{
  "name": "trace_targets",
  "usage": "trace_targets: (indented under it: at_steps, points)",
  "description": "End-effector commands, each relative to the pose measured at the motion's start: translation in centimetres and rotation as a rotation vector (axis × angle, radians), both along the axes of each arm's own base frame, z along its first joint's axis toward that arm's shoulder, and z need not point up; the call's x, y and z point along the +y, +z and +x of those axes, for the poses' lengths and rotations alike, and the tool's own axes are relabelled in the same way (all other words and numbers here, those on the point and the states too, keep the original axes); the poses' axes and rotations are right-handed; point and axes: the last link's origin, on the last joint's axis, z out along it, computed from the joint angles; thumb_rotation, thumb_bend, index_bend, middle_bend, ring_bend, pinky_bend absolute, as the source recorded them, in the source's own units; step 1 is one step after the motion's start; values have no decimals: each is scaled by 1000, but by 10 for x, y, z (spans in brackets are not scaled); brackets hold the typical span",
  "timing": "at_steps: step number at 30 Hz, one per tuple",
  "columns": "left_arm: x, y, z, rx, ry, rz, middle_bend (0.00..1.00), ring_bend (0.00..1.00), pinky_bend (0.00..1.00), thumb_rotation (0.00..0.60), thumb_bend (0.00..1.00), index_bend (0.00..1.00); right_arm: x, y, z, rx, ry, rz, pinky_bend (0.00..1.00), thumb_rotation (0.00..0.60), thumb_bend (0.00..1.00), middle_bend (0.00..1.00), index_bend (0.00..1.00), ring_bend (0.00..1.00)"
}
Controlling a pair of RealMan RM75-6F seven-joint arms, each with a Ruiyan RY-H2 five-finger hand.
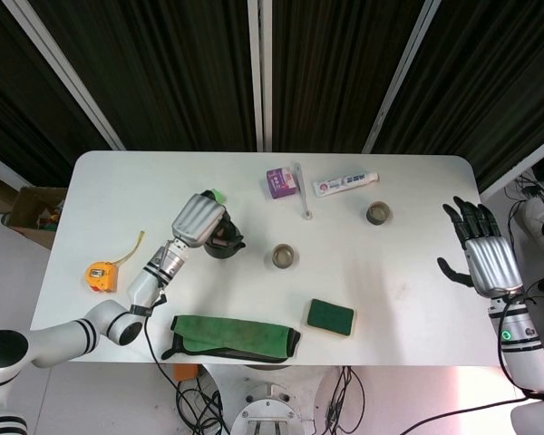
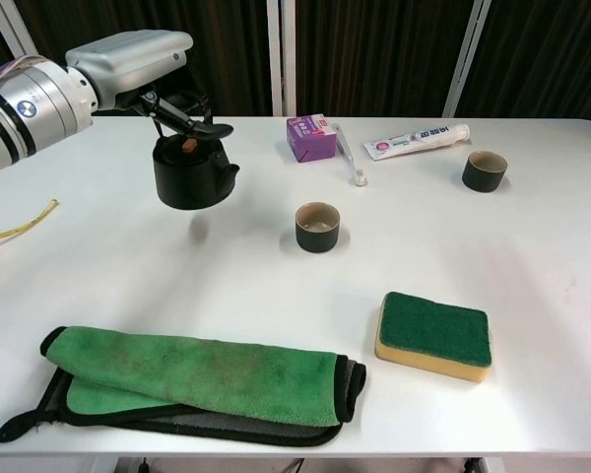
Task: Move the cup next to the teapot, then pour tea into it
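My left hand (image 2: 128, 61) (image 1: 198, 219) grips the handle of the black teapot (image 2: 191, 174) (image 1: 224, 242) and holds it in the air above the table, left of a dark cup (image 2: 317, 227) (image 1: 285, 257) that stands upright near the table's middle. The teapot's spout points toward that cup. A second dark cup (image 2: 485, 170) (image 1: 378, 213) stands at the far right. My right hand (image 1: 486, 255) hangs open off the table's right edge, fingers spread, holding nothing; the chest view does not show it.
A green sponge (image 2: 434, 334) lies front right, and a folded green cloth (image 2: 195, 374) lies front left. A purple box (image 2: 310, 137), a toothbrush (image 2: 348, 159) and a toothpaste tube (image 2: 416, 142) sit along the back. A yellow tape measure (image 1: 102, 273) lies at the left.
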Motion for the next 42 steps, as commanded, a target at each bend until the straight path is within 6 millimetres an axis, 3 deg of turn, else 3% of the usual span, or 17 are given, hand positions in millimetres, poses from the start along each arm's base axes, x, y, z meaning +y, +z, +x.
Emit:
trace_targets:
  at_steps: [1, 6, 15, 21, 26, 42]
  points:
    - [0, 1, 0, -14, -2, 9, 1000, 957, 399, 354, 222, 1000, 0, 0, 0, 11, 2, -6, 0, 600, 248, 0, 0, 0]
    - [1, 2, 1, -40, -1, 41, 1000, 970, 402, 362, 216, 1000, 0, -1, 0, 15, 0, -3, 0, 600, 246, 0, 0, 0]
    - [2, 2, -1, -57, 7, 50, 1000, 973, 403, 469, 232, 1000, 0, -3, 0, 19, -2, 4, 0, 600, 248, 0, 0, 0]
    - [2, 3, -1, -65, 7, 50, 1000, 974, 403, 492, 246, 1000, -1, -5, 0, 20, -3, 8, 0, 600, 247, 0, 0, 0]
    - [2, 3, 1, -72, 4, 50, 1000, 974, 403, 584, 255, 1000, 0, -5, -1, 20, -5, 9, 0, 600, 247, 0, 0, 0]
    - [0, -1, 5, -92, 2, 38, 1000, 975, 411, 588, 260, 1000, 1, -5, -4, 18, -12, 10, 0, 600, 247, 0, 0, 0]
